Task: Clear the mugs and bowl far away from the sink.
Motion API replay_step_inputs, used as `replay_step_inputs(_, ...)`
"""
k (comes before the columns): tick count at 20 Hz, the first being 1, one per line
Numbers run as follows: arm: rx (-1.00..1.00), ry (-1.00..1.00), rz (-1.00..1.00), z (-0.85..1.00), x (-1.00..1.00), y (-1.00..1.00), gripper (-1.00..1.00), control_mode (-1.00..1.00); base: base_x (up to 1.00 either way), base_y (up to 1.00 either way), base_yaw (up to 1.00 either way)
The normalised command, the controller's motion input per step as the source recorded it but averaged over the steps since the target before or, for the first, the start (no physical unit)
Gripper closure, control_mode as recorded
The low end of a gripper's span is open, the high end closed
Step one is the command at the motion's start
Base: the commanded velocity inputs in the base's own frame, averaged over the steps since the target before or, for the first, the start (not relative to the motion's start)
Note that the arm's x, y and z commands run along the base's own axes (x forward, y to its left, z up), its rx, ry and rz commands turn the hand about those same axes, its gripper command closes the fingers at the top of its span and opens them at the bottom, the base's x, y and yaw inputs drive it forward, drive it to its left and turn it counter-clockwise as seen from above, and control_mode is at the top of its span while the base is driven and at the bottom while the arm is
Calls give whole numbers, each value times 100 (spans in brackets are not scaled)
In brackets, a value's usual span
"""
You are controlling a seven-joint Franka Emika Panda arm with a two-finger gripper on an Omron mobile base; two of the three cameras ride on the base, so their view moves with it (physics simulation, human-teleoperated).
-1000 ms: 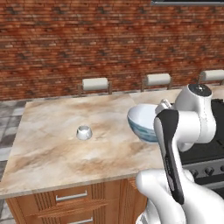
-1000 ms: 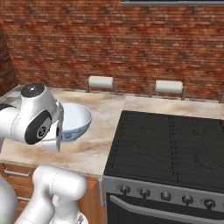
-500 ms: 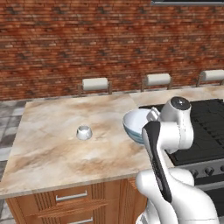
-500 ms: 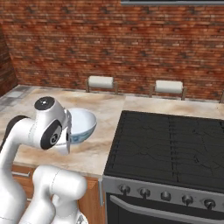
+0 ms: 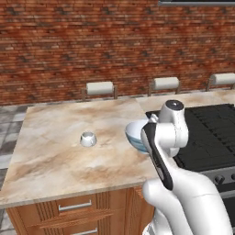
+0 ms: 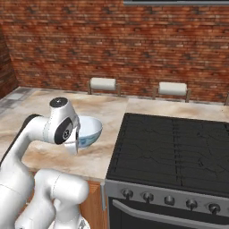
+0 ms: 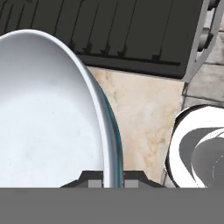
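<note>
The bowl [image 6: 88, 130], white inside with a pale blue outside, sits over the marble surface [image 6: 109, 109] just left of the black stovetop [image 6: 179, 147]. The white arm's wrist [image 6: 62, 127] is right against the bowl's left rim and covers that side; the claw itself is hidden behind it. 2 white stool backs [image 6: 103, 83] stand beyond the surface, before the red brick wall [image 6: 116, 40].

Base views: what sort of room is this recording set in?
A rendered kitchen, by the look of it: a black stovetop with knobs, a marble-patterned counter over wooden drawers, and a brick back wall.
</note>
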Motion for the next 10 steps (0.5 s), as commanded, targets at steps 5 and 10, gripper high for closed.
replay_step_inputs(5, 0, 2, 0, -21, 48, 0, 100, -100, 0, 0, 0)
replay_step_inputs(10, 0, 0, 0, -28, 49, 0, 100, -100, 0, 0, 0)
